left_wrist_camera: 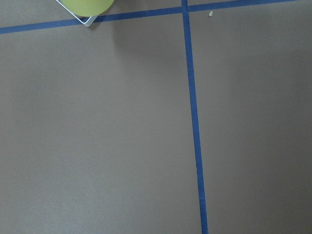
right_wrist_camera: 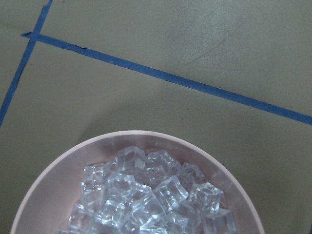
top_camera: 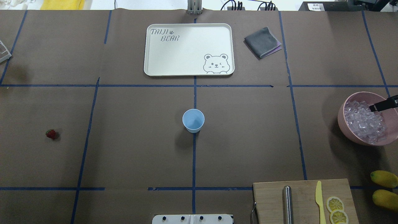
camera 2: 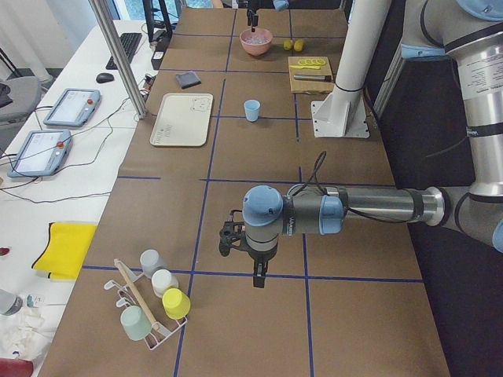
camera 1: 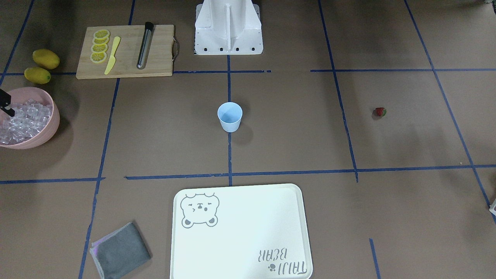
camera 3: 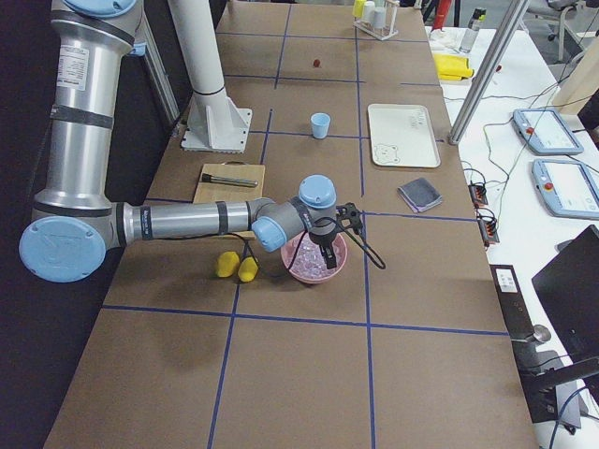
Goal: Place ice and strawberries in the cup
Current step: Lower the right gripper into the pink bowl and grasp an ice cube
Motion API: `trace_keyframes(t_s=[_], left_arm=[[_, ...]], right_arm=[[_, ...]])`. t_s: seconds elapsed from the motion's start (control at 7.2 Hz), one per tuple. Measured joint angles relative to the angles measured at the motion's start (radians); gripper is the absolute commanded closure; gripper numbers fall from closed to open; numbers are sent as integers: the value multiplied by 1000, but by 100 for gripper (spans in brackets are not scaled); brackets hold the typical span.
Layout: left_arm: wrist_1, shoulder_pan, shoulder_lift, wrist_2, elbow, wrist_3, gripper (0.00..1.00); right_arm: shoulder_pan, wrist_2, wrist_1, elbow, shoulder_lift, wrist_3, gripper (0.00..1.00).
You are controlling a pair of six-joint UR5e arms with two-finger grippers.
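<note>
The ice point(top_camera: 363, 123) filled a pink bowl point(top_camera: 349, 132) directly under the right claw point(top_camera: 383, 105). Whether that claw was apart or together could not be told. The blue cup point(top_camera: 193, 120) stood upright on the surface point(top_camera: 130, 149), well away from that claw. The strawberry point(top_camera: 52, 134) lay farther off, toward the left claw point(camera 2: 257, 280), whose state also could not be told.

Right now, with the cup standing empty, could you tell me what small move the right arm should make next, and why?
Probably lower the right claw into the ice and close on one cube. It hangs over the pile in the pink bowl, the cup looks empty, and the strawberry lies far off on the left arm's side.
</note>
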Motion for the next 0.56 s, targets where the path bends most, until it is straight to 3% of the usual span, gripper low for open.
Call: trace_keyframes(t_s=[0.56], left_arm=[[0, 3, 0, 0, 1, 0, 0]], right_arm=[[-85, -63, 55, -7, -15, 96, 12]])
